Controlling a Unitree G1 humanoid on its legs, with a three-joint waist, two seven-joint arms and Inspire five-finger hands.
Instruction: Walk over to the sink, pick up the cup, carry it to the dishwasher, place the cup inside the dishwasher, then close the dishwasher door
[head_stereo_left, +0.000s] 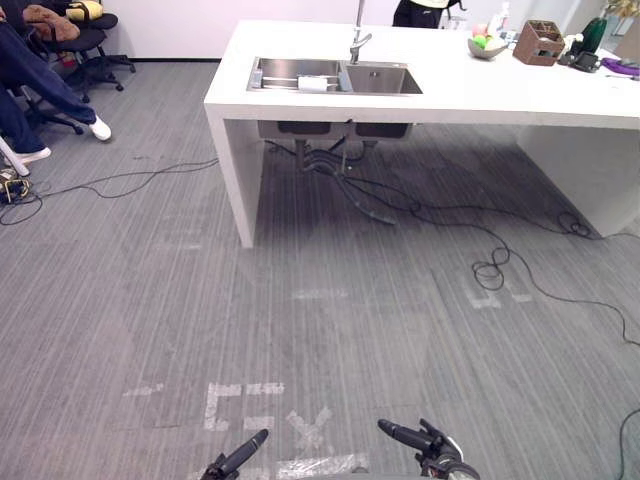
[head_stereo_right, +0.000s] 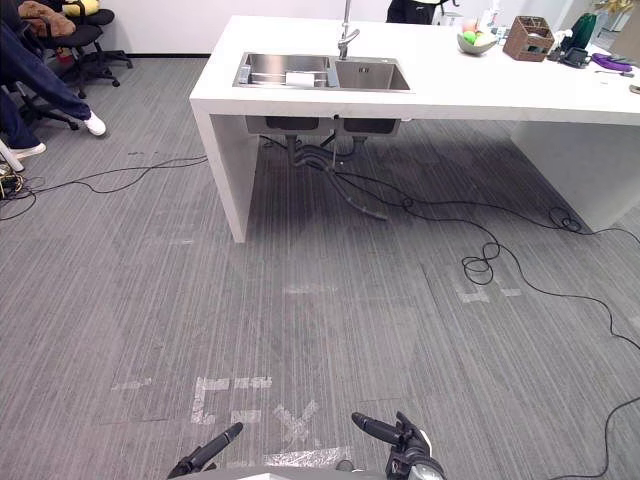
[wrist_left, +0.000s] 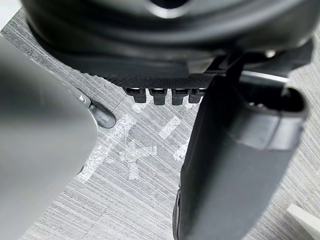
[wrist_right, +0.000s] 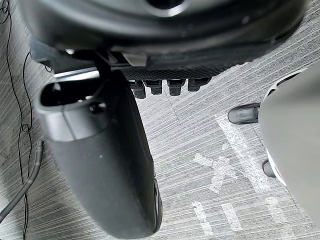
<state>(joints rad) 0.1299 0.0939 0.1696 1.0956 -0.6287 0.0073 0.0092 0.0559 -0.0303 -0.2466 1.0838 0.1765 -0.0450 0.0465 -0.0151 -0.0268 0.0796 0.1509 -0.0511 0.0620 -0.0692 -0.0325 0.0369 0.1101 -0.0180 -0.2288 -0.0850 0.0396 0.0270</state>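
Observation:
The white counter (head_stereo_left: 450, 95) stands across the room, with a steel double sink (head_stereo_left: 335, 76) and a tap (head_stereo_left: 358, 40) set into it. A small white object (head_stereo_left: 313, 84) lies in the left basin; it is too small to tell whether it is the cup. Low at the near edge, my left hand (head_stereo_left: 238, 458) and right hand (head_stereo_left: 415, 438) hang over the grey floor, far from the sink. In the left wrist view the left hand's fingers (wrist_left: 160, 95) are straight beside the thumb (wrist_left: 235, 165) and hold nothing. The right hand (wrist_right: 100, 165) is the same, its fingers (wrist_right: 170, 87) extended and empty.
Black cables (head_stereo_left: 490, 265) trail over the floor under and to the right of the counter. White tape marks (head_stereo_left: 250, 400) lie on the carpet near me. A seated person (head_stereo_left: 40, 90) and office chairs are at the far left. A fruit bowl (head_stereo_left: 487, 45) and a brown box (head_stereo_left: 540, 43) sit on the counter.

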